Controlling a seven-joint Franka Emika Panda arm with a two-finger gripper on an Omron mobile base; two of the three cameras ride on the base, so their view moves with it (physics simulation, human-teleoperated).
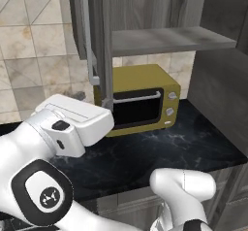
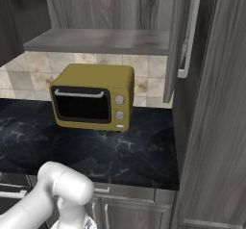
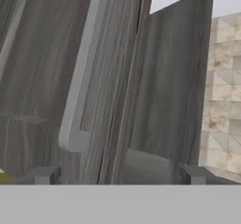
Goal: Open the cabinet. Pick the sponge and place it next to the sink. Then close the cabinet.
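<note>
The cabinet (image 1: 145, 11) fills the upper frame, its top cut off, both doors swung open. The gripper (image 3: 120, 175) stands spread wide, empty, at a door's edge beside the handle (image 3: 80, 77). Below, a microwave (image 2: 93, 98) sits on the worktop (image 2: 134, 156).

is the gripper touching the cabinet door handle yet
Cannot tell. In the hand view the open gripper sits close below the handle, but no clear gap or contact with the cabinet door shows.
</note>
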